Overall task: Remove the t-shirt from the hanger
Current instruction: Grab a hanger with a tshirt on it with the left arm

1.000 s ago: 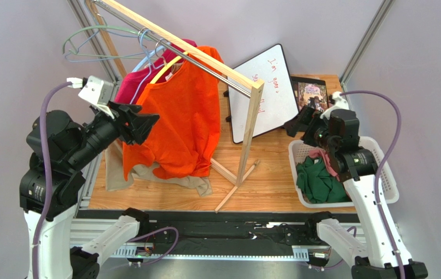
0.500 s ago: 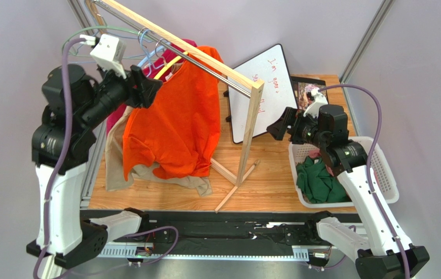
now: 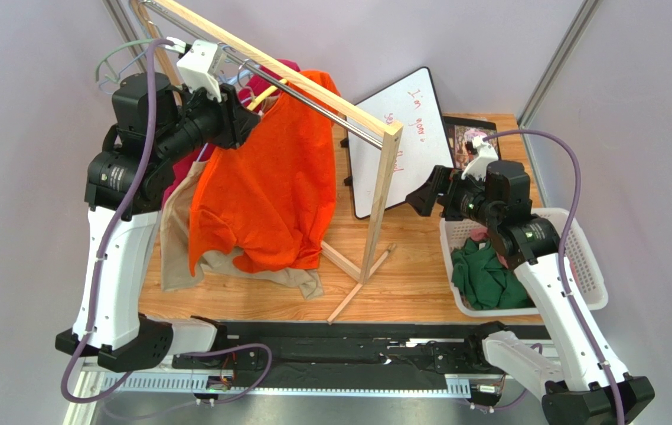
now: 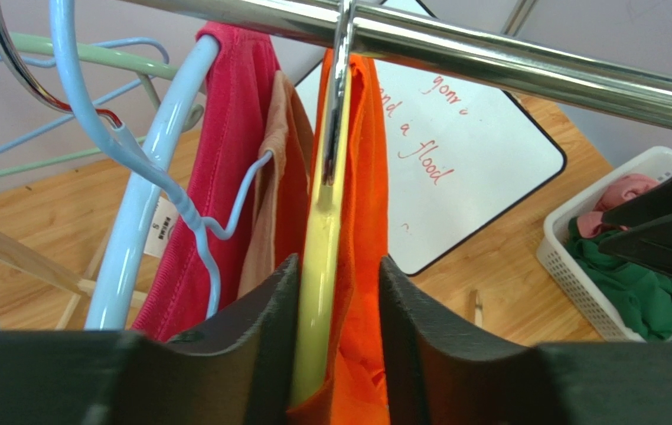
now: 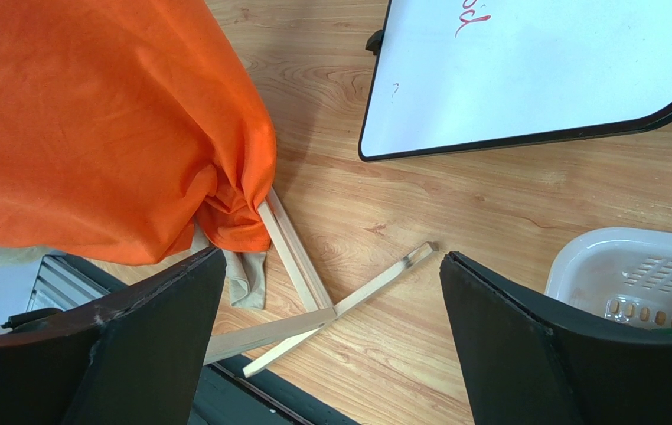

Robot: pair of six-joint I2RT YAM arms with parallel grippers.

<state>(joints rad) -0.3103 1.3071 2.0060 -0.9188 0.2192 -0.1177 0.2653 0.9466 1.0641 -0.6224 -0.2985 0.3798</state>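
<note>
Under the rail [image 4: 490, 62], left end effector [image 4: 338, 274] narrowly straddles the hanger [image 4: 322, 204] and t-shirt [image 4: 368, 177], which run straight ahead; a firm grip cannot be told. Right end effector [image 5: 331, 266], wide, is farther.

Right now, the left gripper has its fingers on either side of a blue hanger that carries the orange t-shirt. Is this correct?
Only the colour is wrong: the hanger between the fingers of the left gripper is yellow, not blue, and it carries the orange t-shirt. The left wrist view shows it.
</note>
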